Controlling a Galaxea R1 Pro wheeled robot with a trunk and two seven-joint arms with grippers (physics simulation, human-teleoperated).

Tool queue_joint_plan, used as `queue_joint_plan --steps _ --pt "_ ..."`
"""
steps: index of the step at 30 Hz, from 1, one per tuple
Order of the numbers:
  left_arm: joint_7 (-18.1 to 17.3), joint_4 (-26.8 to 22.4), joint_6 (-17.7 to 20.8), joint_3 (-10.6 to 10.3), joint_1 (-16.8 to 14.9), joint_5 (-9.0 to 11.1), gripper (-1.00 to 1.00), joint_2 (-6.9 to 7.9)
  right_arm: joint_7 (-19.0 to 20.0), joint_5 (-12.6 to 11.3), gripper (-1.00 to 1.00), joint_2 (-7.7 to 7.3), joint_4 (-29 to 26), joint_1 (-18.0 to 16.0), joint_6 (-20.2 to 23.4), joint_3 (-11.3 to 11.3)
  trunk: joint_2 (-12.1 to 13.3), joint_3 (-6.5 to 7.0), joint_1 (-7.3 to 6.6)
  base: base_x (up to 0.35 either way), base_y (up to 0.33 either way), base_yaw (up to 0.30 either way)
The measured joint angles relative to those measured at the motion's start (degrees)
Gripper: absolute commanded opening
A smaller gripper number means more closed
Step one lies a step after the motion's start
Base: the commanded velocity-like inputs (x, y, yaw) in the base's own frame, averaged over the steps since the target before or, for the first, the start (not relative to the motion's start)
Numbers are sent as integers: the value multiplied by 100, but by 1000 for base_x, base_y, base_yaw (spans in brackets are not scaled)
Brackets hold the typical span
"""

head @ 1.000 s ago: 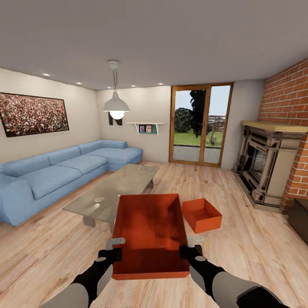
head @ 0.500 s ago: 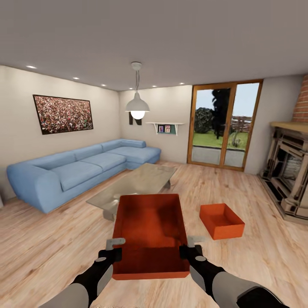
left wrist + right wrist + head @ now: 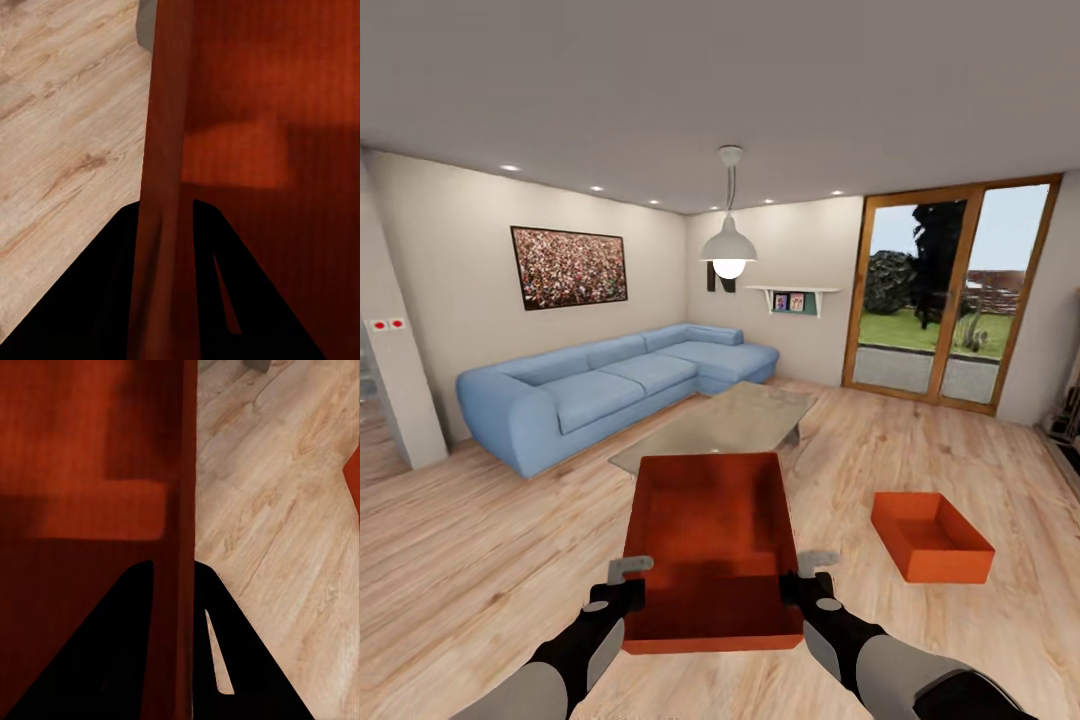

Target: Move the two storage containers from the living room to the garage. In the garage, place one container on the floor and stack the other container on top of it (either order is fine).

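Two grippers, left (image 3: 628, 580) and right (image 3: 808, 576), pinched opposite walls of one orange-red ribbed plastic tub (image 3: 710, 545); the second tub (image 3: 931, 536) sat on the living-room floor, right. Neither had reached the garage.

Grey forearms, black wrists – left claw (image 3: 632, 574) and right claw (image 3: 808, 568) with pale grey fingers

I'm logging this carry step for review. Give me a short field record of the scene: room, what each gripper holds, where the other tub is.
room: living room with pale wood-plank floor
held item: orange-red rectangular plastic tub, lifted in front of the robot
left gripper: shut on the held tub's left wall
right gripper: shut on the held tub's right wall
second orange-red tub: on the floor, ahead to the right, empty
nearby furniture: glass coffee table, blue corner sofa
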Motion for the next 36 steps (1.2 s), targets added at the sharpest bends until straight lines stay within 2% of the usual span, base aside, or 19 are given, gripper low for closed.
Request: queue_joint_plan --steps 36 --pt "12 94 7 0 0 0 -100 -15 26 18 -100 1 104 0 -1 -35 0 0 0 0 0 300"
